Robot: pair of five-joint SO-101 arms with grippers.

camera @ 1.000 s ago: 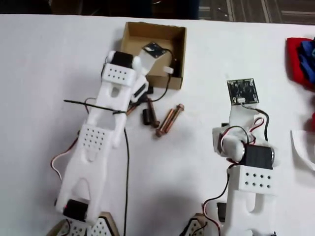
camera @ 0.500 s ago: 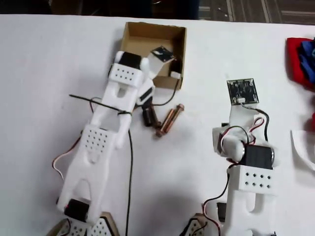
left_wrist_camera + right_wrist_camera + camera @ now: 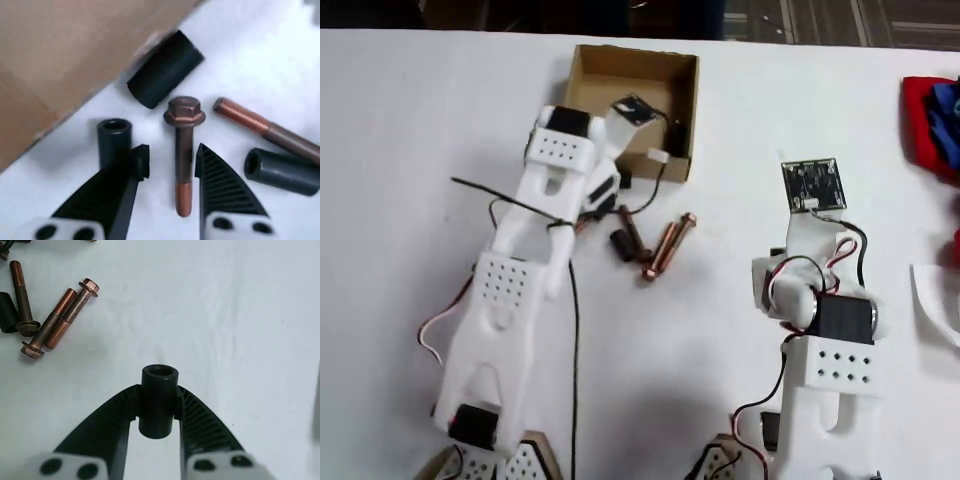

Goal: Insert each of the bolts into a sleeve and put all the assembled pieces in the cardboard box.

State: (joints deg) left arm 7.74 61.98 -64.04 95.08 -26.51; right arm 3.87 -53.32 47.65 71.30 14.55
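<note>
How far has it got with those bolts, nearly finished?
Barely started. Done: nothing shows assembled, and the visible part of the cardboard box holds a dark piece. In hand: the right gripper clamps one black sleeve; the left gripper is open around a bolt beside the box. Left: loose bolts and sleeves lie on the table.

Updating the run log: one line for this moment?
left claw open around copper flanged bolt | right claw shut on black cylindrical sleeve

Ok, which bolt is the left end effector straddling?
The bolt lying between the left end effector's open fingers, head toward the cardboard box. The other bolt lies outside them, beside a sleeve on its side.
</note>
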